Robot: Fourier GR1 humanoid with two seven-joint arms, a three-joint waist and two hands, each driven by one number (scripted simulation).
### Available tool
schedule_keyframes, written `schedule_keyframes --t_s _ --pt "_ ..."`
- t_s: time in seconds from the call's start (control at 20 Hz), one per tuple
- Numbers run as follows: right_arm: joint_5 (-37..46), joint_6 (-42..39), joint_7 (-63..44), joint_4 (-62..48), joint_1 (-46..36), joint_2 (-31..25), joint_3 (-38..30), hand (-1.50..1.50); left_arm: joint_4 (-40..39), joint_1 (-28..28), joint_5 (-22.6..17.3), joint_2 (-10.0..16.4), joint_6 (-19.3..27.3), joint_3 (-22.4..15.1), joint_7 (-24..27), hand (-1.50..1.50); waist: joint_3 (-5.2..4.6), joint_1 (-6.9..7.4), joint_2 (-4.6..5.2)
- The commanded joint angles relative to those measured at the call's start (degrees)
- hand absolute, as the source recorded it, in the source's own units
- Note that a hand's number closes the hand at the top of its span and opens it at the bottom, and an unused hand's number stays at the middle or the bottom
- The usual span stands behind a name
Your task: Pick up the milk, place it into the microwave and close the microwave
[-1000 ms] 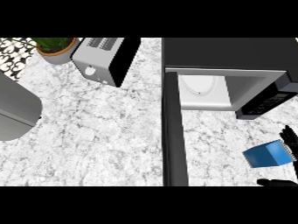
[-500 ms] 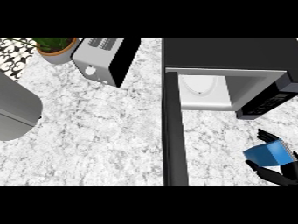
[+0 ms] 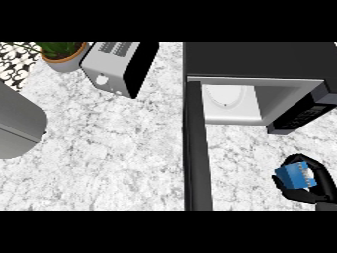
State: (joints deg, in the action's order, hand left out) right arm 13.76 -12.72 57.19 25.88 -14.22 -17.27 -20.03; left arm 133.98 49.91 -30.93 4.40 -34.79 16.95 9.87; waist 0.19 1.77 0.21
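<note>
Now the door [image 3: 198,158] of the microwave [image 3: 266,64] stands open at left, with the cavity [image 3: 233,101] just beside it. Lower right, over the counter [image 3: 247,148], the milk [image 3: 296,175] sits in the right hand [image 3: 320,191], fingers curled round it. The robot would do well to keep the milk upright, carry it toward the cavity, and steer clear of the panel [image 3: 302,116].
</note>
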Motion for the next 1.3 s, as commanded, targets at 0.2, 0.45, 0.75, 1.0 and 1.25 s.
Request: schedule_keyframes --t_s 0.2,0.45,0.75,1.0,1.25 --pt "-1.5 5.3 8.8 -4.3 -1.3 8.5 -1.1 1.50 5.8 1.6 -7.9 1.3 -0.8 1.3 -0.6 -1.50 0.09 -0.02 0.10" --pt "-1.6 6.9 7.3 -2.9 -5.4 12.3 0.0 1.50 4.1 2.6 -5.7 0.2 -2.2 1.1 0.7 -1.50 -0.02 -0.19 -0.04" --pt "-0.6 9.0 5.4 -2.2 -8.4 9.7 0.7 1.50 1.6 5.3 -7.8 0.4 -6.0 4.7 3.2 -1.50 -0.10 0.03 -0.21" --pt "-1.0 12.0 2.0 -0.1 -12.8 11.8 0.5 1.50 5.8 1.9 -10.6 2.1 1.1 2.2 -3.2 -1.50 -0.10 -0.94 -0.04" --pt "-1.0 10.8 -2.8 -4.8 -19.7 7.1 -0.4 1.50 2.3 -1.3 -14.8 7.0 0.9 7.4 -3.6 -1.50 -0.06 -0.34 0.26"
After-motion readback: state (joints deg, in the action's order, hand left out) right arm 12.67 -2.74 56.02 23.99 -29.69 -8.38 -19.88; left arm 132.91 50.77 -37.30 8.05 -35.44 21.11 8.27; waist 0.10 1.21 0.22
